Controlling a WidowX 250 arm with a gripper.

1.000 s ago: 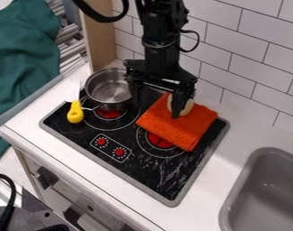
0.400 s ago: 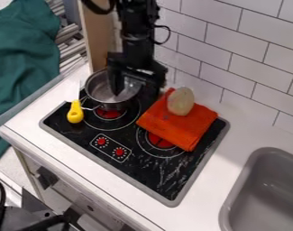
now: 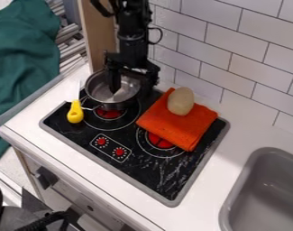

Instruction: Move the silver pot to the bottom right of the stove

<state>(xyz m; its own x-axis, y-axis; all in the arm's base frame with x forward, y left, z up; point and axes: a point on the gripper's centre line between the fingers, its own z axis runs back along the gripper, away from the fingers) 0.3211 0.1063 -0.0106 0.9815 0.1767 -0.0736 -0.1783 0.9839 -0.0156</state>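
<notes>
Black, the stove (image 3: 154, 173) carries the silver pot (image 3: 99, 89) at its upper left. The fingers (image 3: 114, 84) stand apart, one inside the pot, the other beyond its right rim. Grasping seems in hand; next, close on that rim, then lift.

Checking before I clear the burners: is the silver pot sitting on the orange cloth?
No, the silver pot sits at the stove's upper left, with the orange cloth lying separately to its right.

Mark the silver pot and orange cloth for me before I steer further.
Silver pot (image 3: 99, 90): camera view, inner wall.
Orange cloth (image 3: 178, 127): camera view, upper face, middle.
</notes>
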